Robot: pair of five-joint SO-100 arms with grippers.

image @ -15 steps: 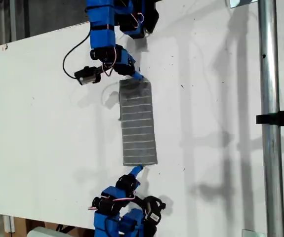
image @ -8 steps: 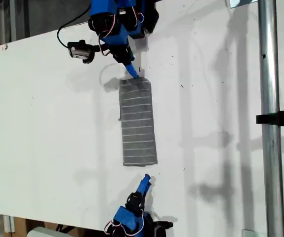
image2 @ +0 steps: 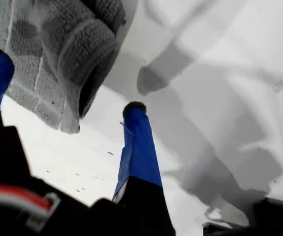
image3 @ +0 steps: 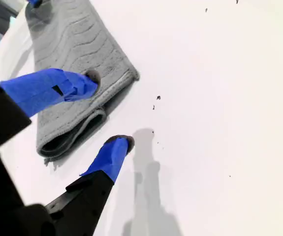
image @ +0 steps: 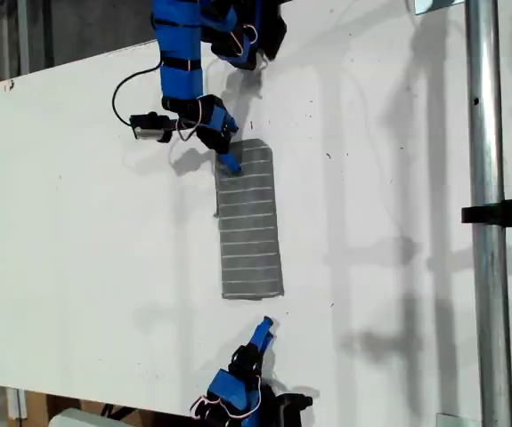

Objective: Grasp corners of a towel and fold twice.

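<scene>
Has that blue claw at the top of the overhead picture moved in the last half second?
Yes. The gripper dropped from just beyond the towel end onto its corner, toward the exterior view's bottom.

Bright even light, soft grey shadows on white table (image: 86,231), wrist views blurred close-up

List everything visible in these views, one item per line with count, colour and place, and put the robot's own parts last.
towel: one, grey with pale stripes, folded into a narrow strip, lying mid-table.
table: one, white, fills most of the exterior view.
metal pole: one, silver, upright along the exterior view's right, with a black clamp.
first gripper: one, blue, open at the towel's end toward the exterior view's top.
second gripper: one, blue, open, just short of the towel's end toward the exterior view's bottom.
</scene>
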